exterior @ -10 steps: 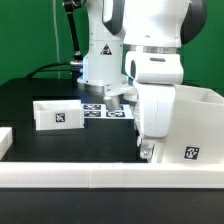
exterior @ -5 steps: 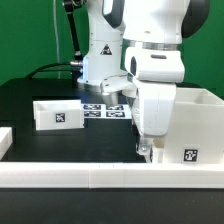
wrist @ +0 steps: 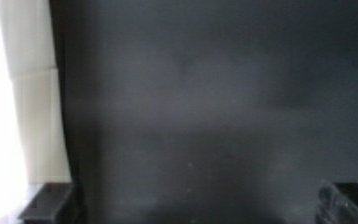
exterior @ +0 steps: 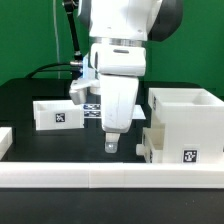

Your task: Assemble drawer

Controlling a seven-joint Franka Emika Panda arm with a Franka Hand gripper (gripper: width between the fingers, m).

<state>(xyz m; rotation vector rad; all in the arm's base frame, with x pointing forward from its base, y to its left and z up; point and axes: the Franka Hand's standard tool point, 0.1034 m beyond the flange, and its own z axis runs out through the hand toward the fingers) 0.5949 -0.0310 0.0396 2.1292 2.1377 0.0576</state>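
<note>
The tall white casing [exterior: 186, 122] stands at the exterior view's right, closed on top, with a tag on its front. A small white part [exterior: 146, 143] juts from its left side; I cannot tell what it is. One white tray [exterior: 57, 113] with a tag sits at the left. My gripper [exterior: 112, 146] hangs just above the black table between the tray and the casing, touching neither. In the wrist view the gripper [wrist: 197, 202] is open, its fingertips [wrist: 51, 200] far apart over bare black table, with nothing between them.
The low white border wall [exterior: 100, 178] runs along the front. The marker board [exterior: 92, 109] lies behind the arm. Another white piece [exterior: 5, 140] shows at the far left edge. A white strip [wrist: 12, 100] fills one side of the wrist view.
The arm has swung toward the exterior view's left, away from the casing. The gripper that was in front of the casing now hangs over the table, empty.
</note>
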